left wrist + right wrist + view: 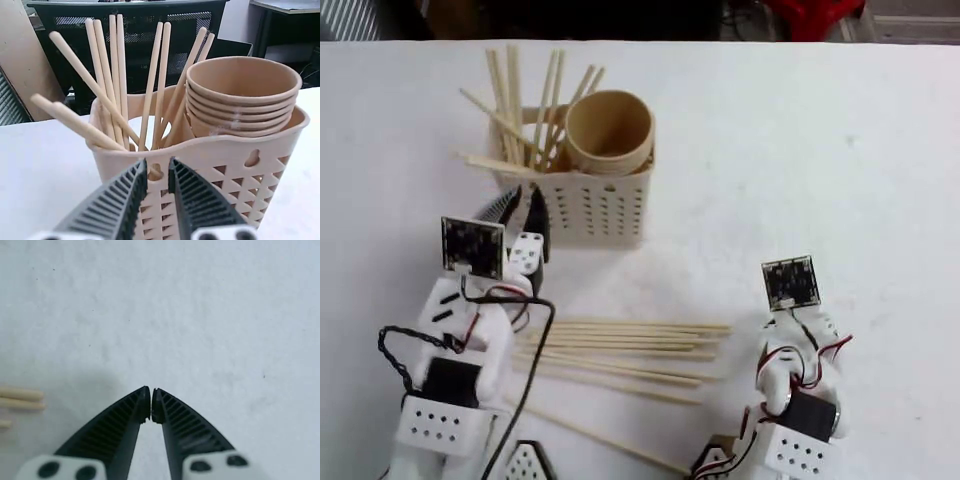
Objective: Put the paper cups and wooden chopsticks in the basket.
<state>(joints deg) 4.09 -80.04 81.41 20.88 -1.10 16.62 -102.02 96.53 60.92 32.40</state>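
The left hand (157, 167) has its jaws a narrow gap apart with nothing between them, and its tips are just beside the front wall of the basket (225, 170). The right hand (151, 400) is pinched closed on nothing, tips touching, over bare bench (200, 315). The paper cups (243, 85) already sit nested in the basket, and a bunch of wooden chopsticks (117, 75) leans out over its rim beside them. What is left lies between the 2 arms: loose chopsticks (630, 350) flat on the bench in a tight fan, apart from the basket.

As I judge it, the left hand is so close to the basket (probably a light one) that a forward nudge could shove or tip it and spill the leaning sticks. The loose sticks lie flat and packed, so a pinch may roll them, drag neighbours along or slip off. A stick held near 1 end could also snag the leaning ones going in.
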